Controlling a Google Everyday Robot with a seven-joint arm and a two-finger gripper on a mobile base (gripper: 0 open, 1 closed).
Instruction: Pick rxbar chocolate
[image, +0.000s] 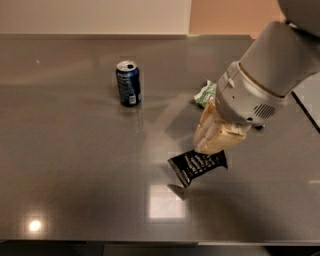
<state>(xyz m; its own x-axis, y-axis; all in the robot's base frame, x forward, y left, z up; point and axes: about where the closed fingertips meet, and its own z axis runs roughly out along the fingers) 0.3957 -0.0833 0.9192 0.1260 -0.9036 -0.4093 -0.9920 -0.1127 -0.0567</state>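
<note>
The gripper (214, 149) hangs low over the near right part of the table (75, 165), its cream fingers (207, 135) pinched together on the back edge of the rxbar chocolate (196, 167). The bar slants down to the left from that pinch. A small dark shadow under its free corner suggests it is off the surface, though from this angle I can't be sure that corner has fully cleared the tabletop.

The hold looks to be at the back edge only, and how far the wrapper reaches between the fingers is hidden. The main risk is the slick, flat wrapper sliding out or swinging down as the arm rises, all the more with a quick move. If the low corner is in fact touching the table, dragging it sideways could peel the bar loose.

Further out, a green-and-white snack bag (204, 93) lies just behind the wrist, partly hidden by it. A dark blue soda can (128, 83) stands upright, well apart to the left.

The count is one bar, one bag, one can and one gripper
</note>
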